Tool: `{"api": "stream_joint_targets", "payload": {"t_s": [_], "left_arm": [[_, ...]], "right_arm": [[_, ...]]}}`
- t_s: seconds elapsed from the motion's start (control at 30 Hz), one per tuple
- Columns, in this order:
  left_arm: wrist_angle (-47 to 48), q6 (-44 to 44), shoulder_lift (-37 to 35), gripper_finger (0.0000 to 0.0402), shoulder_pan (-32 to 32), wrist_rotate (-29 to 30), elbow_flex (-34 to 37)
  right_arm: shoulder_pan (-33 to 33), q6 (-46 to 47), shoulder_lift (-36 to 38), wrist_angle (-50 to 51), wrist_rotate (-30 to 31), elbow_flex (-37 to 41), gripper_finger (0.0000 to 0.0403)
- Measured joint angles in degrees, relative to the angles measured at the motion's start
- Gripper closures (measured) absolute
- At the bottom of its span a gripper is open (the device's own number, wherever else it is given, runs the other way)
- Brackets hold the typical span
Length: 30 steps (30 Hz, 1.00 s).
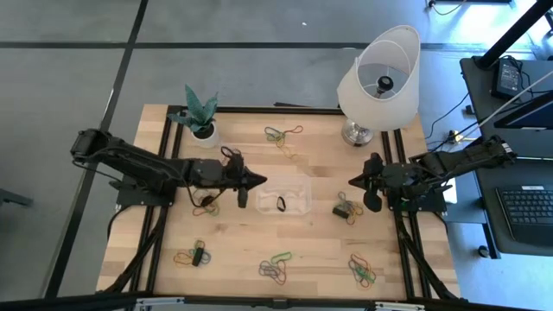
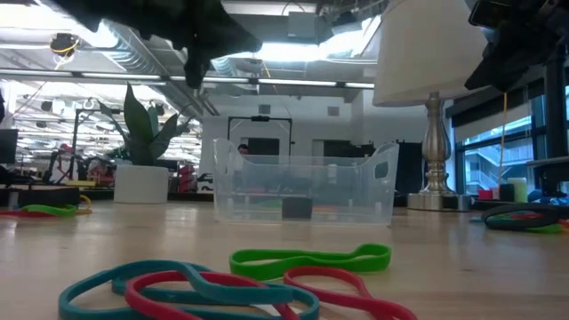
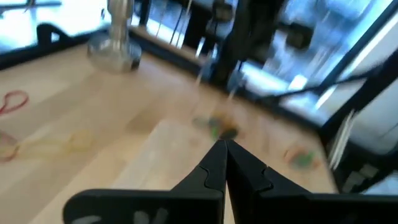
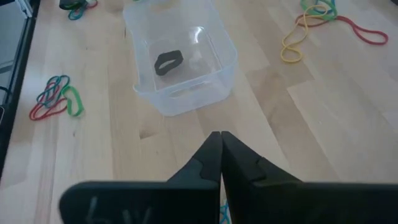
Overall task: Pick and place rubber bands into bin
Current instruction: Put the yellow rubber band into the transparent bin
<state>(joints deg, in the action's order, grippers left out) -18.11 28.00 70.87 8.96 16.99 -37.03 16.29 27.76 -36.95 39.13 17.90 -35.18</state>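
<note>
The clear bin sits mid-table and holds one black rubber band, which also shows in the right wrist view. Clusters of rubber bands lie flat on the wood: one near the far edge, one under the left arm, one right of the bin, and three along the near edge. My left gripper is shut and empty, its tip above the bin's left far corner. My right gripper is shut and empty, right of the bin, pointing at it.
A white plant pot stands at the far left. A white-shaded lamp stands at the far right on a metal base. Open wood lies between the bin and the near band clusters. A desk with a keyboard is off to the right.
</note>
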Motion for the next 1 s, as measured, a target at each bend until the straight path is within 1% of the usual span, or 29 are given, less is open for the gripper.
{"api": "stream_joint_targets", "payload": {"t_s": [0.07,0.13,0.23,0.3,0.37,0.4,0.47,0.57,0.7,0.8,0.87,1.0], "left_arm": [[10.1,-0.1,1.1,0.0399,1.7,2.0,-4.4],[20.4,-0.1,2.1,0.0399,3.0,2.8,-9.1],[33.1,3.2,3.6,0.04,5.2,5.0,-15.8],[41.8,6.1,4.0,0.04,6.3,5.9,-19.5],[50.6,9.4,4.3,0.0399,7.0,5.2,-22.3],[55.2,12.1,4.3,0.0399,7.5,4.9,-23.2],[61.6,20.2,4.3,0.0399,8.4,4.0,-24.0],[69.0,34.7,4.0,0.04,10.3,1.8,-24.0],[75.4,49.8,4.7,0.0398,14.4,-2.8,-24.0],[78.4,59.8,5.3,0.0398,17.5,-4.1,-24.0],[79.6,61.9,5.8,0.0398,19.6,-4.7,-24.0],[79.8,62.8,7.2,0.0397,23.5,-5.2,-24.0]], "right_arm": [[0.0,0.0,0.0,0.0,0.0,0.0,0.0393],[0.0,0.0,0.0,0.0,0.0,0.0,0.0393],[0.0,0.0,0.0,0.0,0.0,0.0,0.0393],[0.0,0.0,0.0,0.0,0.0,0.0,0.0393],[0.0,0.1,0.0,0.0,0.0,0.0,0.0393],[0.0,0.1,0.0,0.0,0.0,0.0,0.0393],[0.0,0.2,0.0,0.0,0.0,0.0,0.0393],[0.0,0.2,-0.1,0.0,0.0,0.0,0.0393],[0.0,0.4,-0.1,0.0,0.0,0.0,0.0393],[0.0,0.5,-0.1,0.0,0.0,0.0,0.0393],[0.0,0.4,-0.1,0.0,0.0,0.0,0.0393],[0.0,-0.1,-0.1,0.0,0.5,0.0,0.0393]]}}
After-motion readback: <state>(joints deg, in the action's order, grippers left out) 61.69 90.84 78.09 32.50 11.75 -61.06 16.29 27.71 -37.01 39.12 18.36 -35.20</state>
